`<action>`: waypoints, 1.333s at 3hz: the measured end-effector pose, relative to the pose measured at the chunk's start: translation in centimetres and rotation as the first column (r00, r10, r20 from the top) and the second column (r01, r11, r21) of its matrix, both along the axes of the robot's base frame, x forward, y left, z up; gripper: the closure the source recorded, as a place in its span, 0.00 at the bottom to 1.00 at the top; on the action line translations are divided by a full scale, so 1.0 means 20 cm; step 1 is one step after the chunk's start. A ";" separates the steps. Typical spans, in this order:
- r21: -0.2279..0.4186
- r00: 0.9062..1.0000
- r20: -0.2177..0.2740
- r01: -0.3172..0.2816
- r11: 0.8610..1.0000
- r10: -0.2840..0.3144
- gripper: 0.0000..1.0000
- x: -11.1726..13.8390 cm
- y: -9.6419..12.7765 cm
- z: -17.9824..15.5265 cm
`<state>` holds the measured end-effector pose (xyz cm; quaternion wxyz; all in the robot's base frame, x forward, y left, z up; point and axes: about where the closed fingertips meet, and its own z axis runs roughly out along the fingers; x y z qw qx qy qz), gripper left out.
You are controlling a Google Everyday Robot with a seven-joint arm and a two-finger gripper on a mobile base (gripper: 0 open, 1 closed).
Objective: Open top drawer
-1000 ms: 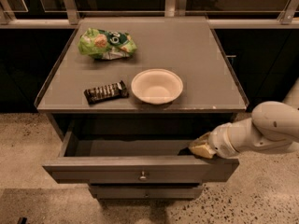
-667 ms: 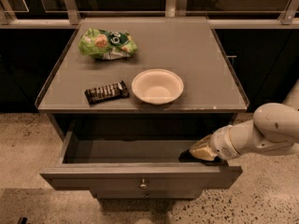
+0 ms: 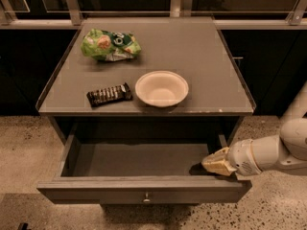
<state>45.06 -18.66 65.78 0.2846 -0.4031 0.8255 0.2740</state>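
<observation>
The top drawer [image 3: 96, 189] is a wide grey drawer with a small round metal knob [image 3: 147, 196] at the centre of its front. It stands pulled far out from under the grey table top, and its inside looks empty. My gripper [image 3: 212, 165] is at the drawer's right front corner, just behind the front panel and low inside the drawer opening. The white arm reaches in from the right edge of the view.
On the table top [image 3: 211, 71] lie a green snack bag [image 3: 110, 45], a dark chocolate bar [image 3: 109, 95] and a white bowl [image 3: 161, 88]. Dark cabinets stand on both sides. Speckled floor [image 3: 24, 147] lies in front.
The drawer has slid further out toward the camera. My gripper has moved with it, staying at the right front corner.
</observation>
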 end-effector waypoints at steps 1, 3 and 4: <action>0.061 1.000 0.020 0.020 0.998 -0.022 1.00 -0.08 -0.06 0.08; 0.081 0.986 0.165 0.010 0.997 -0.023 0.81 -0.07 -0.09 0.33; 0.081 0.986 0.165 0.010 0.997 -0.023 0.58 -0.07 -0.09 0.33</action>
